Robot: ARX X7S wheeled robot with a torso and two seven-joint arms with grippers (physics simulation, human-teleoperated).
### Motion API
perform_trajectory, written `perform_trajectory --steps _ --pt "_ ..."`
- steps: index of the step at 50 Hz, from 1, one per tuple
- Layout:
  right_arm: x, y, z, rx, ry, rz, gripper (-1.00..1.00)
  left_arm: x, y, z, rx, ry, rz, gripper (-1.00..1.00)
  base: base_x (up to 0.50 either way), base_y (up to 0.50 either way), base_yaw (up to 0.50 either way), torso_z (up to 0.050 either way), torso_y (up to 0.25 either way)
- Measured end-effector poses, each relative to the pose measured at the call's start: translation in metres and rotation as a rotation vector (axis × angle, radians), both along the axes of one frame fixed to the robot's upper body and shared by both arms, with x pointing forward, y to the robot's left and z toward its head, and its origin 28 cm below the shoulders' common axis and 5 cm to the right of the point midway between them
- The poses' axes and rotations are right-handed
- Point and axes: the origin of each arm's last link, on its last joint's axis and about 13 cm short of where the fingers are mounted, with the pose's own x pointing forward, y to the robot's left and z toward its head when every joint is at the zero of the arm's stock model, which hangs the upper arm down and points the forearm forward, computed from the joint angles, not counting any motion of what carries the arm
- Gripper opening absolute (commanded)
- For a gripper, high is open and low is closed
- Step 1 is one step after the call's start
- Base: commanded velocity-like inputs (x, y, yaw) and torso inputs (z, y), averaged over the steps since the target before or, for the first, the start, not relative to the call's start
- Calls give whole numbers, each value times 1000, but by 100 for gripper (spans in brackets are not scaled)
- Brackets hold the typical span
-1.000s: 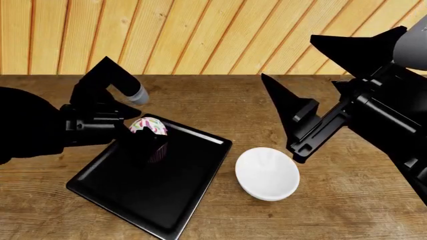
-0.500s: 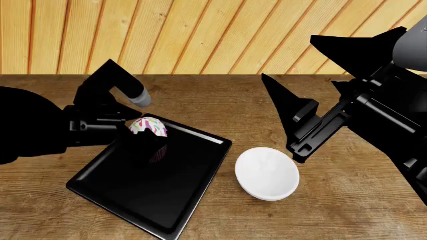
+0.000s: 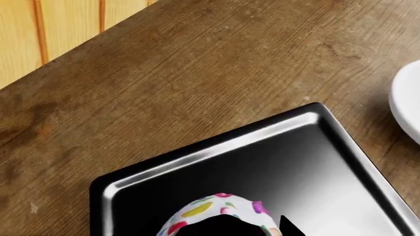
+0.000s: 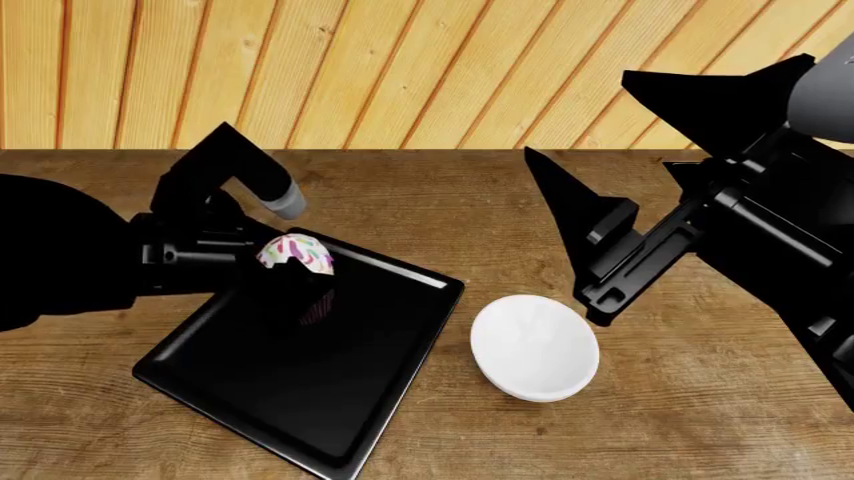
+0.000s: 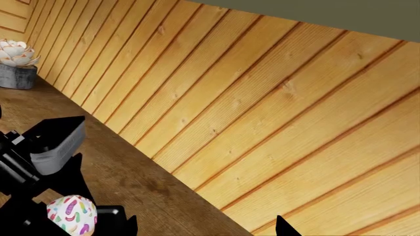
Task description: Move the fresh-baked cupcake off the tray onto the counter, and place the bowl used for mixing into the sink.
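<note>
Left pincer grips cupcake above tray.

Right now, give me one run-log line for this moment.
left gripper: shut on cupcake, over tray | right gripper: open, empty | bowl: on counter

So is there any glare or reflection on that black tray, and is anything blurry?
Left wrist view: bright glare runs along the tray rim and base. Head view: the cupcake, held by the left gripper, mirrors faintly in the tray. Everything stays sharp.
</note>
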Motion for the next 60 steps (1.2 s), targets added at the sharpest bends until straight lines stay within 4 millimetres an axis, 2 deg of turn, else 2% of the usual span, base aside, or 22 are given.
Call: perform_trajectory --steps 15,27,43,60 --pt "0 0 -1 2 1 -2 100 0 0 1 7 -6 -3 -100 0 0 0 0 0" --pt "0 0 -1 3 0 -1 100 -2 1 9 7 -31 -11 -100 0 0 0 0 1" --pt "0 0 2 3 -5 3 100 -7 3 29 18 -84 -12 -100 0 0 0 0 1" --pt "-1 1 3 3 -5 13 100 -18 19 50 47 -133 49 -100 0 0 0 0 0"
